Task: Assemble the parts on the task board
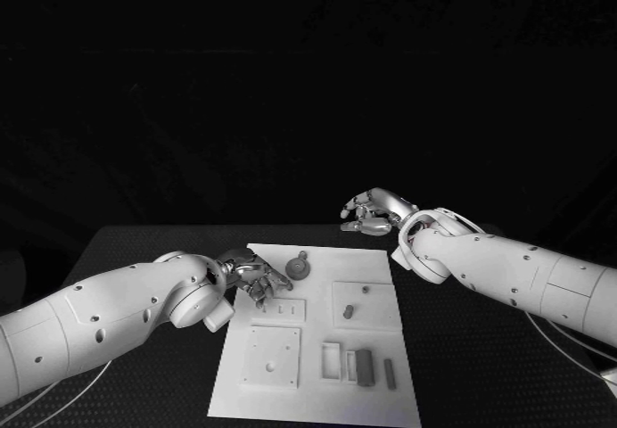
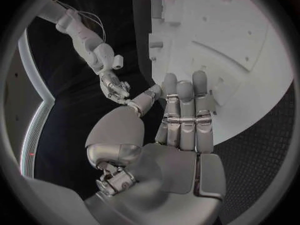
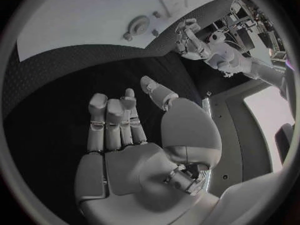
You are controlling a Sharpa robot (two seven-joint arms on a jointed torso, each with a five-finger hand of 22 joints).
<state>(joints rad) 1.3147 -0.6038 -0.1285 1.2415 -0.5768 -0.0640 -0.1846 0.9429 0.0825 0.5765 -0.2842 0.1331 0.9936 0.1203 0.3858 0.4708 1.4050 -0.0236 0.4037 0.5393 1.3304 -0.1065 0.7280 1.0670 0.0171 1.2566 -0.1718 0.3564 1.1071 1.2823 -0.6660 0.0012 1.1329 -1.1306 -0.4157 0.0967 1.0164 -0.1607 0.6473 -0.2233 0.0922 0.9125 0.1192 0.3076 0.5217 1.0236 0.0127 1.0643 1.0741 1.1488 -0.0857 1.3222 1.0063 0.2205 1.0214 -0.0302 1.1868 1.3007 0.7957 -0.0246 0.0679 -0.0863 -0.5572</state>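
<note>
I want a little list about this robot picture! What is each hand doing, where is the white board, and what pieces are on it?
left hand: over the board's left edge, fingers apart, holding nothing
right hand: past the board's far right corner, over the black table, holding nothing
task board: white plate lying flat in the middle of the table
round part: on the board's far end, near the left hand
small parts: a few upright pieces close together at the board's near end
</note>
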